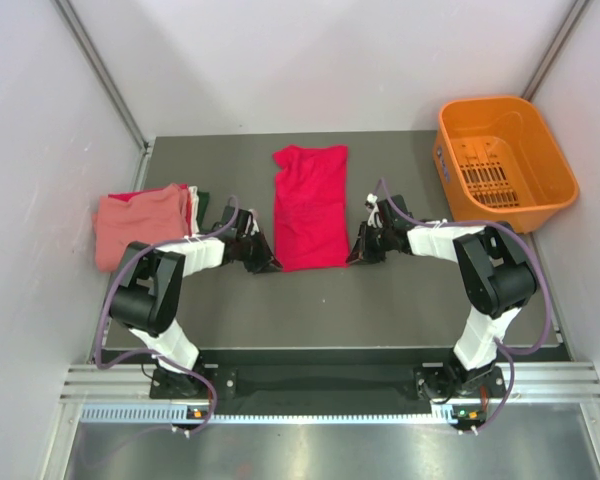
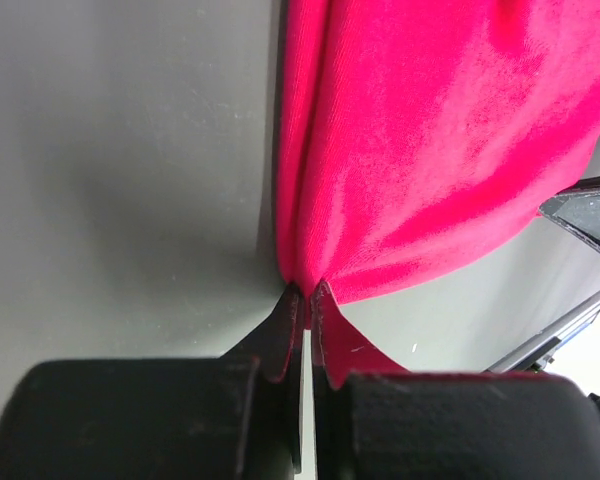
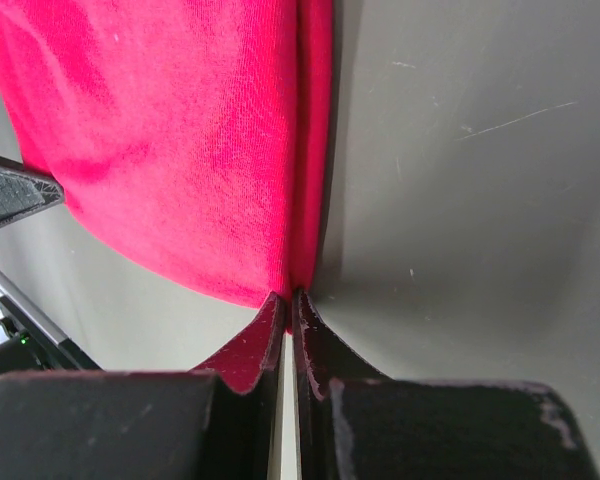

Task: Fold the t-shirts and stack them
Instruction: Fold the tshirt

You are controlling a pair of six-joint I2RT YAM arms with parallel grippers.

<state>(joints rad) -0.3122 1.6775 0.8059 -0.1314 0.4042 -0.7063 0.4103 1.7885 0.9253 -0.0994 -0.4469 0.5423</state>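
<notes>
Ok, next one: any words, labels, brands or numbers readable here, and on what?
No text is readable in any view.
On the orange plastic basket: a small pale patch on its left outer wall, perhaps a sticker, too small to read.
On the crimson red cloth t-shirt: no print shows.
On the left gripper and right gripper: no marking shows.

light: bright, even | shadow: soft, ahead of my black fingertips (image 3: 250, 345) | focus: crimson red cloth t-shirt (image 3: 170, 140) ahead sharp, finger bases blurred
</notes>
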